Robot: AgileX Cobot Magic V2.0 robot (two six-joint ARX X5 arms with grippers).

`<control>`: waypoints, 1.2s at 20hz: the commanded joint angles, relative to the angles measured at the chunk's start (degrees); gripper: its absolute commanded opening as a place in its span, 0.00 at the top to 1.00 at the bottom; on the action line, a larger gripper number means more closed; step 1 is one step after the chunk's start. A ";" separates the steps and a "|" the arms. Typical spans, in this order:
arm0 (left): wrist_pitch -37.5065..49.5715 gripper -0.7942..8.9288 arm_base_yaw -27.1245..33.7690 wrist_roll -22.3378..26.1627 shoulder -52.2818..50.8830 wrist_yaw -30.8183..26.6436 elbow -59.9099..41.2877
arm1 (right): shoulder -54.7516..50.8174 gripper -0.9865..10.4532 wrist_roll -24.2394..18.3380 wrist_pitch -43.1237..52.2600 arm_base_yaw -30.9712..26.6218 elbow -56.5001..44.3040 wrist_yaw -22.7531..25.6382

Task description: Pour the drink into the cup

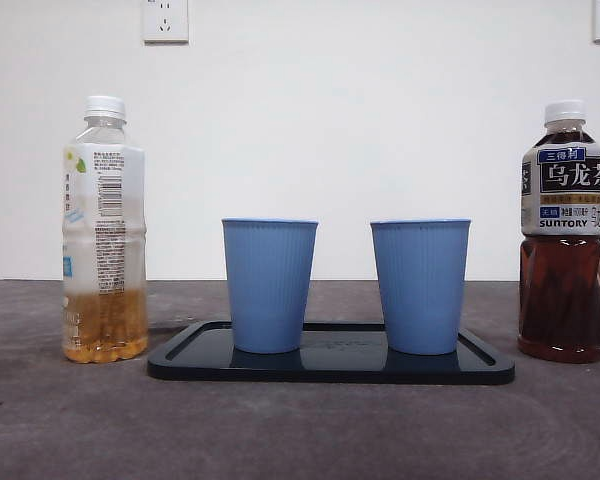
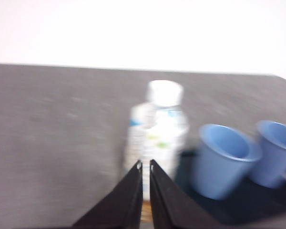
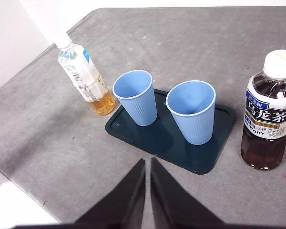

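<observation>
Front view: dark tray (image 1: 330,370) flat on grey table (image 1: 300,430); two blue cups upright on it, left cup (image 1: 269,285) and right cup (image 1: 420,286), side by side, apart from each other; both look empty from the right wrist view. Pale-label bottle (image 1: 104,230) stands upright just off the tray's left end, white cap on, amber liquid only in its lowest part; dark tea bottle (image 1: 563,232) stands upright off the tray's right end, capped, filled to near the shoulder. No arm shows in this view.

Left wrist view, blurred: left gripper (image 2: 146,164) has its jaws nearly together, a thin slit between them, holding nothing; pale-label bottle just beyond the tips.

Right wrist view: right gripper (image 3: 148,161) likewise nearly closed and empty, above bare table, short of the tray.
</observation>
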 commanded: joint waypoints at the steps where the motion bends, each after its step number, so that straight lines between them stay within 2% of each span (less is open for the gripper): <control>1: 7.93 0.89 2.45 2.40 -3.06 -1.84 -9.62 | 0.17 0.90 -0.37 0.61 0.28 0.76 0.00; 4: 13.77 0.89 4.09 2.80 -6.95 -6.32 -18.69 | 0.17 0.90 -0.37 0.63 0.28 0.76 0.00; 8: 13.60 0.89 5.09 2.78 -10.84 -10.51 -23.32 | 0.17 0.90 -0.37 0.63 0.28 0.76 0.00; 14: 7.65 0.89 5.46 2.80 -14.64 -10.62 -23.45 | 0.17 0.90 -0.37 0.61 0.28 0.76 0.00; 24: 7.50 0.89 5.46 2.78 -14.64 -10.62 -23.45 | 0.17 0.90 -0.37 0.63 0.28 0.76 0.00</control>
